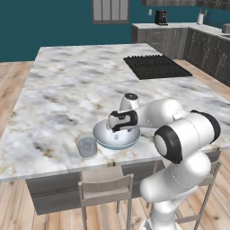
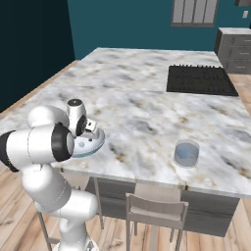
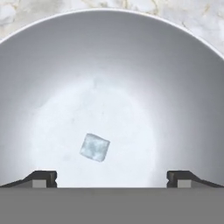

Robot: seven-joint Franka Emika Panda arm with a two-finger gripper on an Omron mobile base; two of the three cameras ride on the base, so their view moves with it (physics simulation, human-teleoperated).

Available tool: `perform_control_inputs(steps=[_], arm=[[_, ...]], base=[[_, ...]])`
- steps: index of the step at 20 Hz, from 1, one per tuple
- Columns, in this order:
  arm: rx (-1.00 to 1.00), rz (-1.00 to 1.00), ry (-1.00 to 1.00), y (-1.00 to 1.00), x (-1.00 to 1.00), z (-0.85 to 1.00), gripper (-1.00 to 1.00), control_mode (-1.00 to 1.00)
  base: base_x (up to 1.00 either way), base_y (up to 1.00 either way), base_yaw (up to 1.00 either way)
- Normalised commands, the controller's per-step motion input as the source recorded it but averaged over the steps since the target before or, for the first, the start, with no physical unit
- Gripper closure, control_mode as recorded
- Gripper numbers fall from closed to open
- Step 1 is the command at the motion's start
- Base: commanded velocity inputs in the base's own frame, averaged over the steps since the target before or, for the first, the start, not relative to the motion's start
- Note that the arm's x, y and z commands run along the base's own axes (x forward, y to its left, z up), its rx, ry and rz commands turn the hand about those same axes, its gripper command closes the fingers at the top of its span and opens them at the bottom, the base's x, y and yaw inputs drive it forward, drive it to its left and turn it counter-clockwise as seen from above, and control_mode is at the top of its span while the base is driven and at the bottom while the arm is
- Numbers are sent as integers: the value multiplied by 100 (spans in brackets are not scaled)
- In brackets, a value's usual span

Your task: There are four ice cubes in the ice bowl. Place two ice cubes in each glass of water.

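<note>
The ice bowl (image 3: pixel 109 57) is wide, shallow and pale grey, and the hand view looks straight down into it. One ice cube (image 3: pixel 94 147) lies on its floor, left of centre. My gripper (image 3: pixel 111 179) hangs open just above the bowl, its fingertips (image 3: pixel 43 178) spread wide on either side of the cube and touching nothing. The left base view has the gripper (image 1: pixel 118 129) over the bowl (image 1: pixel 104 139), with a glass of water (image 1: pixel 86 146) close on the bowl's left. The right base view has the bowl (image 2: pixel 96 145) under the hand and a glass of water (image 2: pixel 186 153) far to its right.
The bowl and tumblers stand near the front edge of a marble island (image 1: pixel 72 85). A black cooktop (image 1: pixel 155 66) is set into its far right part. Two stools (image 1: pixel 106 187) (image 2: pixel 157 210) stand under the front edge. Dark cabinets (image 1: pixel 197 45) line the back right.
</note>
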Motion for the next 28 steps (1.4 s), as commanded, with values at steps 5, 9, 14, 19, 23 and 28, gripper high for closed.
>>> perform_control_inputs(steps=[5, 9, 14, 19, 23, 28], arm=[[2, 4, 0, 18, 20, 0, -100, -100], [0, 4, 0, 16, 22, -9, -100, -100], [0, 0, 0, 0, 6, -22, -100, -100], [0, 0, -1, 0, 4, -15, -100, -100], [0, -1, 0, 0, 0, -8, -100, -100], [0, -3, 0, 2, 0, -5, -100, -100]], base=[[0, 0, 0], [0, 0, 0], [0, 0, 0], [0, 0, 0], [0, 0, 0], [0, 0, 0]])
